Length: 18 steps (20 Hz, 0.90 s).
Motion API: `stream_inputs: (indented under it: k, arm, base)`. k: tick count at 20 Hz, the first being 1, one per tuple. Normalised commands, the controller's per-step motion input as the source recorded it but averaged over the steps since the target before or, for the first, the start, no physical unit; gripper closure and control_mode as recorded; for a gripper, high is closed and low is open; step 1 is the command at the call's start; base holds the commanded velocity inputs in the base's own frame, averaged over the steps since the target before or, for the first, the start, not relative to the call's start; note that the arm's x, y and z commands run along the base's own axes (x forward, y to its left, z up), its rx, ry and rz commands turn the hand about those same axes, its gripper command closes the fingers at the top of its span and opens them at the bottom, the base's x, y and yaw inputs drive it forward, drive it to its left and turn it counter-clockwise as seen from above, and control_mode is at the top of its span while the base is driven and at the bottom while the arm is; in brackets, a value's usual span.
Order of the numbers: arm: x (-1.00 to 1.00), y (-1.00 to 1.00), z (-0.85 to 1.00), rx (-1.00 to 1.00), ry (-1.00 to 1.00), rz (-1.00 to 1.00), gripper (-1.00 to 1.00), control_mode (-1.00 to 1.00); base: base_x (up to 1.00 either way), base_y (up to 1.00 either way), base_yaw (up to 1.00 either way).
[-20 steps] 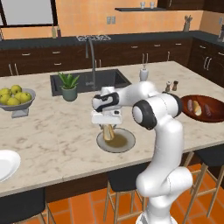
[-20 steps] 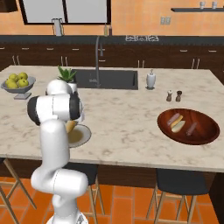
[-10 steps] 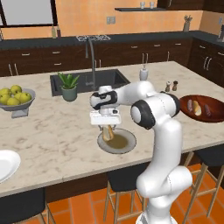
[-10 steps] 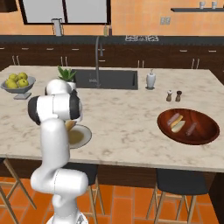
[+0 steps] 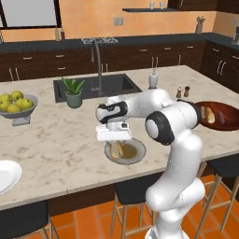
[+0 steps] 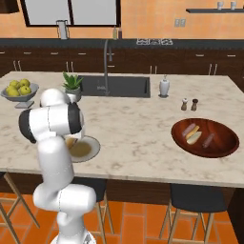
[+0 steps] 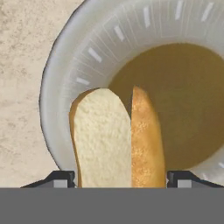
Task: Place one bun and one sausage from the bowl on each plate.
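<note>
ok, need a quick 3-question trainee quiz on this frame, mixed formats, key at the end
1. True or false: the bun sits between the fingertips of the gripper, over the plate.
2. Multiple choice: where is the wooden bowl relative to that plate in the right base view? A) beside the fruit bowl B) further right on the counter C) in the sink
3. Fill in: the second plate lies at the counter's near ____ edge in the left base view.

Key: 1 true; 2 B; 3 left.
</note>
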Motion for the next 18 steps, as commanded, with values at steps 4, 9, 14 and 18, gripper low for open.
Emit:
stream_inputs:
  k: [4, 9, 14, 18]
  arm:
    - [0.31, -0.12, 0.0, 0.0, 0.0, 0.07, -1.0, -1.0]
    - [0.04, -0.01, 0.05, 0.0, 0.0, 0.04, -1.0, -1.0]
    - [-0.1, 0.0, 0.61, -0.05, -0.1, 0.0, -1.0, -1.0]
    - [-0.65, -0.01, 0.59, -0.04, -0.23, 0.01, -1.0, -1.0]
  base:
    - [0.0, 0.0, 0.0]
    - [0.0, 0.0, 0.0]
    - [0.0, 0.0, 0.0]
    - [0.0, 0.0, 0.0]
